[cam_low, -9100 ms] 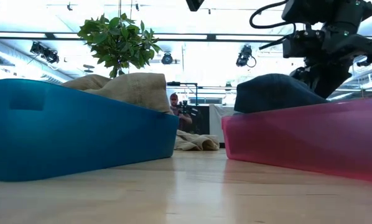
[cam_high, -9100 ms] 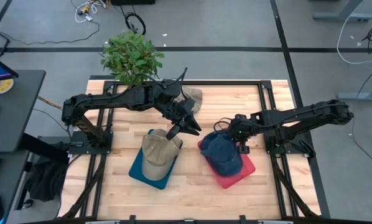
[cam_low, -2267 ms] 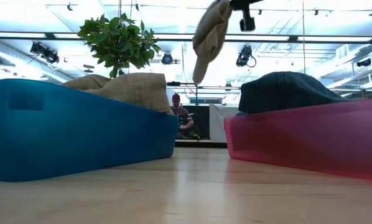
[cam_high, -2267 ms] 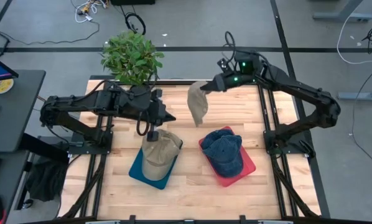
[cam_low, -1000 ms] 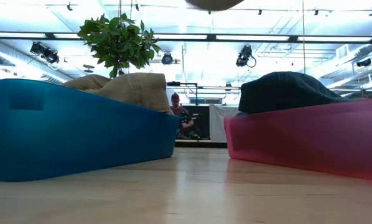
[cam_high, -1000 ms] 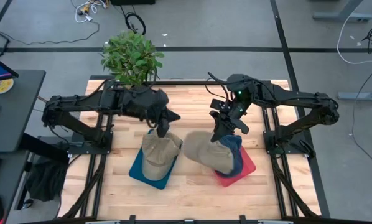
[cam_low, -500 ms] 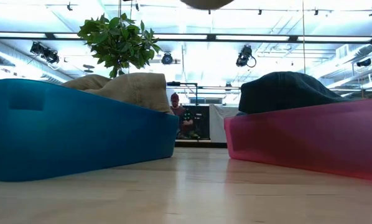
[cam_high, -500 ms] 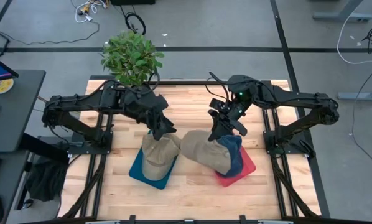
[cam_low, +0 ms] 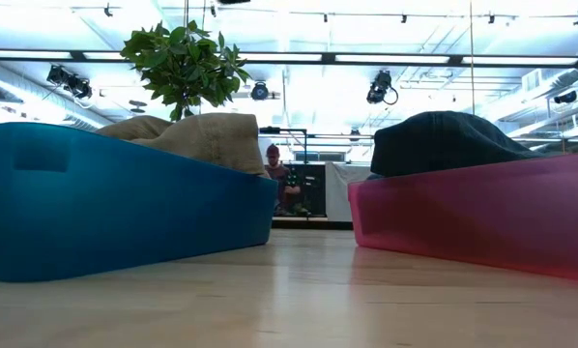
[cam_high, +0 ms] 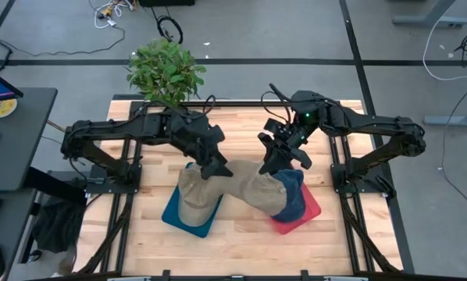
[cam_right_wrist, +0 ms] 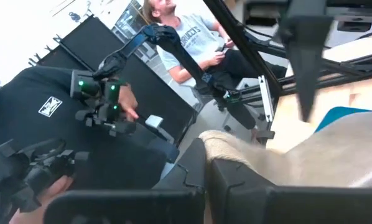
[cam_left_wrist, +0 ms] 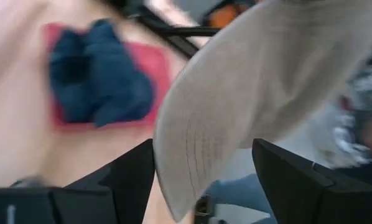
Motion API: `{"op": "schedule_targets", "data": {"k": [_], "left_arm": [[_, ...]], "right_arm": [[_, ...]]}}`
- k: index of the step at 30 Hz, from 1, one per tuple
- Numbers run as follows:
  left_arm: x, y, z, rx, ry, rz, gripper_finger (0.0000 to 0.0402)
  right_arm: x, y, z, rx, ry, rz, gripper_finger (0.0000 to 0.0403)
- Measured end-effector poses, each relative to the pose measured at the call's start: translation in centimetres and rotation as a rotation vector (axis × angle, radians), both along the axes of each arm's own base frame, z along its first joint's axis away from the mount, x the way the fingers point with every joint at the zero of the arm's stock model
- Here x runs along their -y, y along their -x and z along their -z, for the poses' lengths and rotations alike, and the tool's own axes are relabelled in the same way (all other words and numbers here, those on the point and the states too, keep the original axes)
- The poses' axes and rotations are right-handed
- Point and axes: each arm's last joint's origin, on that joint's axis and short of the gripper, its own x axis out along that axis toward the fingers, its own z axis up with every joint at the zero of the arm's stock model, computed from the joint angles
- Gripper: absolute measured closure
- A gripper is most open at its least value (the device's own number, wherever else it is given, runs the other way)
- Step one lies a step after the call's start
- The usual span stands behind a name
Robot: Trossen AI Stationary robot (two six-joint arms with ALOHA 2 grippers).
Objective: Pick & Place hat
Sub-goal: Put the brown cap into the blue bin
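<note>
Nearest you, the blue bin (cam_low: 115, 208) holds its tan cap (cam_low: 207, 135) and the red bin (cam_low: 482, 217) its navy cap (cam_low: 439, 140). Above them, your right gripper (cam_high: 269, 165) is clenched on the second tan hat (cam_high: 253, 187), hanging between the bins. Your left gripper (cam_high: 215, 169), shut several seconds ago, now has its fingers spread around the brim: a handover looks underway. Earlier that hat dangled high near the plant (cam_high: 165, 72).

Leafy potted plant (cam_high: 165, 72) at the table's far edge, seated person (cam_right_wrist: 192, 46), desk (cam_high: 15, 136) beside the table
</note>
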Motion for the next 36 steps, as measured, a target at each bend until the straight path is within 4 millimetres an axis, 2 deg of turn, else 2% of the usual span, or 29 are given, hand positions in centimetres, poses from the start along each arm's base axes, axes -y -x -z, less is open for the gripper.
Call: {"op": "schedule_targets", "data": {"k": [5,15,22,27,32,36], "left_arm": [[0.7,-0.6,-0.5,0.087,0.013,0.074,0.0145],[1.8,-1.0,-0.1,0.078,0.004,0.111,0.0187],[1.8,-1.0,0.0,0.093,-0.030,0.130,0.0243],[1.8,-1.0,0.0,0.114,-0.076,0.156,0.0305],[1.7,-1.0,0.0,0.135,-0.142,0.167,0.0382],[1.8,-1.0,0.0,0.134,-0.158,0.155,0.0387]], "right_arm": [[0.0,0.0,0.0,0.017,0.015,-0.002,0.0403],[0.4,-0.1,0.0,0.038,0.042,0.049,0.0403],[0.4,-0.1,0.0,0.029,0.041,0.049,0.0403],[0.4,-0.1,0.1,-0.005,0.010,0.056,0.0401],[0.2,0.0,0.1,-0.011,0.002,0.027,0.0359],[0.1,0.0,0.1,-0.012,0.000,0.020,0.0289]]}}
